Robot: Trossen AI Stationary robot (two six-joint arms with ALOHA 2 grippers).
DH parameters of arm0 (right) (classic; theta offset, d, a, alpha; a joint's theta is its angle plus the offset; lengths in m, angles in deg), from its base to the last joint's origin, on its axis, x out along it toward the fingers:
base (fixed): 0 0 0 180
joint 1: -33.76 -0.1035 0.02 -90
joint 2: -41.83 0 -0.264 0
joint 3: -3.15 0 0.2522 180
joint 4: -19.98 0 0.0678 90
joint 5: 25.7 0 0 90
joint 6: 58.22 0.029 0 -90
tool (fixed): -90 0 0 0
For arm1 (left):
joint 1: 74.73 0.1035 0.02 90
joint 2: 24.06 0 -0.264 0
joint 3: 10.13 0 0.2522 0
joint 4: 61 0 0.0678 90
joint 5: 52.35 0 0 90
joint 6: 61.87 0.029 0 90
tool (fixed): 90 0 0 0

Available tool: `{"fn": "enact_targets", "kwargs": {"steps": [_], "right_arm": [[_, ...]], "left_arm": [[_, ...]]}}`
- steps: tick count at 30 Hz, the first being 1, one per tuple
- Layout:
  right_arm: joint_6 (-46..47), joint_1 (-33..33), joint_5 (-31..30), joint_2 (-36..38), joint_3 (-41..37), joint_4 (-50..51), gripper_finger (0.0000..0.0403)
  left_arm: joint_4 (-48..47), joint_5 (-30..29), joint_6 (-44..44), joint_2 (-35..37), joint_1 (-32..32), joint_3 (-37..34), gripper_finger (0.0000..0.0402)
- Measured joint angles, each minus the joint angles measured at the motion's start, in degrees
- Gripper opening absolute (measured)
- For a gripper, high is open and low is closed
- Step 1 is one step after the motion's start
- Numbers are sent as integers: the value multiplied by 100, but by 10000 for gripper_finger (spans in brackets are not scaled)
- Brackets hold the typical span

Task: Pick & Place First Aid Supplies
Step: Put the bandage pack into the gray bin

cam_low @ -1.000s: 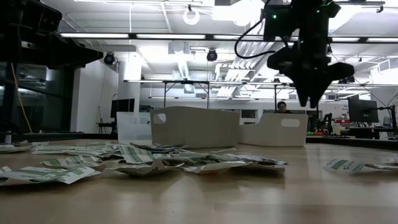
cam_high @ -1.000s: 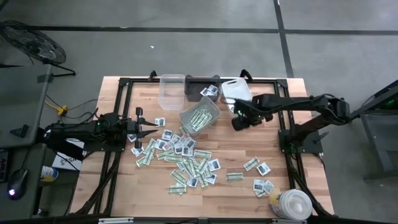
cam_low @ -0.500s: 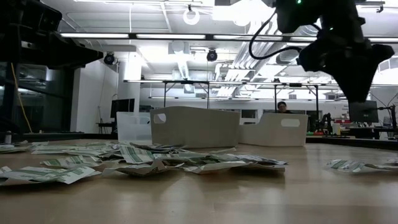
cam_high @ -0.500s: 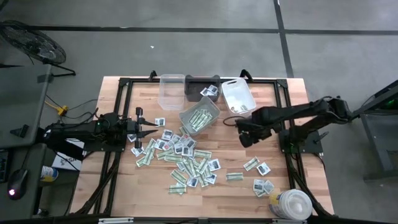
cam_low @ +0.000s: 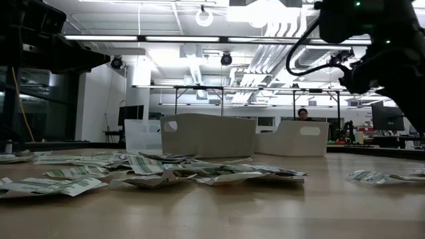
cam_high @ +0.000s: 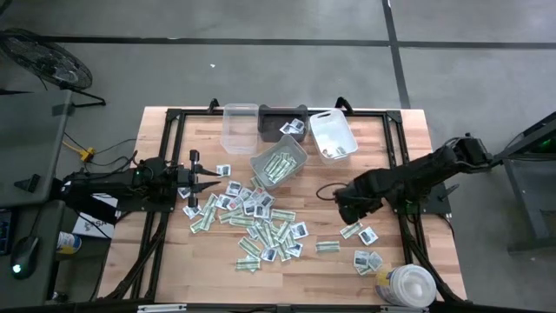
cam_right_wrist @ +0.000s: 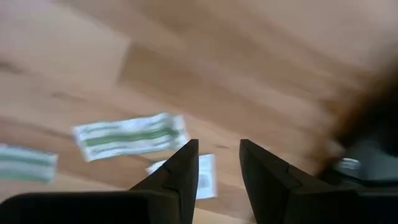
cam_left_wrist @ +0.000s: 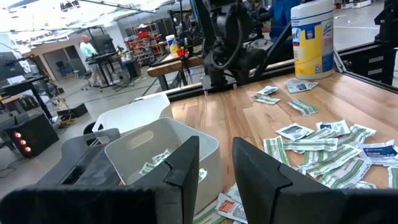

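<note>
Over the counter (cam_high: pixel 382 261), your right gripper (cam_high: pixel 346 211) hangs above scattered packets (cam_high: pixel 261 230), fingers parted, nothing between them; your left gripper (cam_high: pixel 211 184), likewise parted, waits beside them.

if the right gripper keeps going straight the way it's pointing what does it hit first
Probably the squarish white packet lying on the wooden table, seen just past the right gripper with nothing in between. A green-and-white strip lies beside that line; depth is unclear.
</note>
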Motion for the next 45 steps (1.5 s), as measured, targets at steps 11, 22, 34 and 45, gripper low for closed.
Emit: {"fn": "enact_targets", "kwargs": {"steps": [11, 22, 34, 45], "right_arm": [[11, -534, -158, 0, -688, -1196, 110], [-13, -906, -497, 0, -888, -1709, 110], [-42, -1027, -750, -3, -888, -1974, 110], [-6, -1027, -552, -68, -1137, -2422, 110]], "left_arm": [[-1, 0, -2, -1, -1, 1, 96], [0, 0, 0, 0, 1, 1, 96], [-1, 0, 0, 1, 0, 1, 96], [1, 0, -2, 2, -1, 2, 96]]}}
